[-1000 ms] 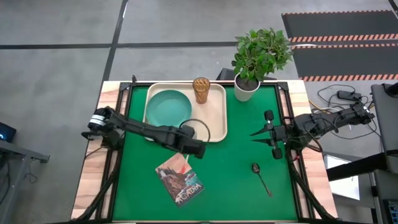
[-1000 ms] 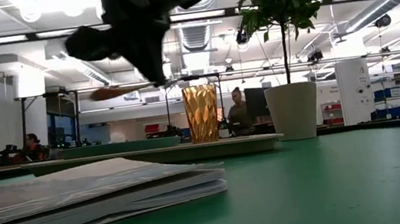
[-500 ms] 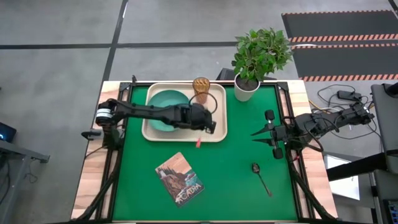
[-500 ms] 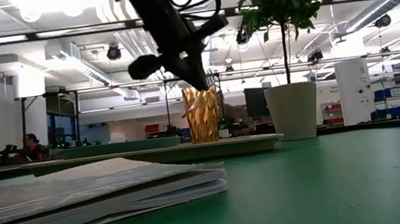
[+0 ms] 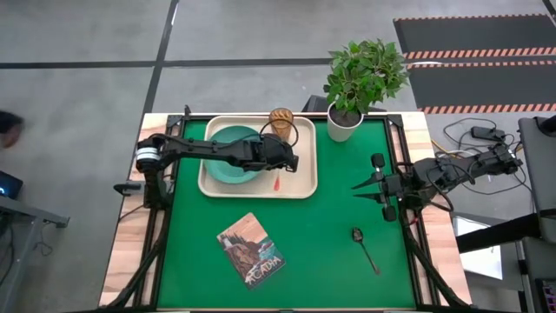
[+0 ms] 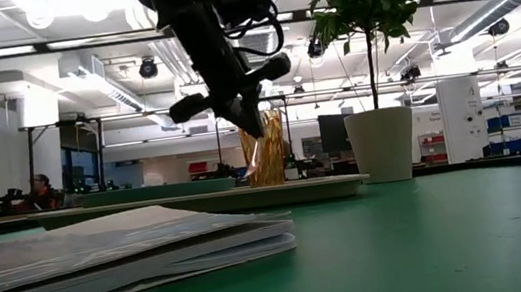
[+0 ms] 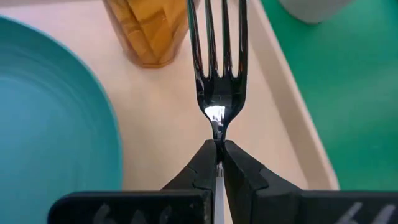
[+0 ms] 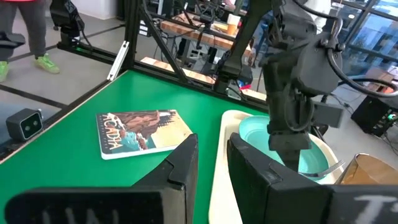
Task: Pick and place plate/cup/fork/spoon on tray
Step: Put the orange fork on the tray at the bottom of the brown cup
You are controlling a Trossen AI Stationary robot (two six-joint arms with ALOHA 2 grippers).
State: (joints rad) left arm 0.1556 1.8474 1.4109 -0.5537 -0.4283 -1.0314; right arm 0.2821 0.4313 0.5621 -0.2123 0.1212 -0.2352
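Note:
My left gripper (image 5: 282, 165) is over the cream tray (image 5: 304, 178), shut on the fork; its orange-red handle (image 5: 276, 183) sticks out toward the near edge, and its silver tines (image 7: 217, 56) point toward the amber cup (image 5: 281, 123). The cup stands on the tray's far right part. The teal plate (image 5: 228, 155) lies in the tray's left part. The dark spoon (image 5: 364, 247) lies on the green mat at the right. My right gripper (image 5: 358, 189) waits open above the mat's right side. My left gripper pinches the fork's thin neck (image 7: 217, 134), just behind the tines, between its two fingertips (image 7: 206, 163). The tines stick out beyond the fingers and the handle runs back under them. The fork is over the tray's bare floor, right of the plate and on the near side of the cup; whether it touches the tray I cannot tell.
A book (image 5: 250, 250) lies on the mat near the front edge. A plant in a white pot (image 5: 345, 124) stands at the far right, beside the tray's corner. Bare mat lies between the tray, the book and the spoon.
My left gripper has carried the fork from above the book toward the table's far edge and now hangs over the tray beside the plate. The fork's handle has passed the tray's near rim and now lies over the tray.

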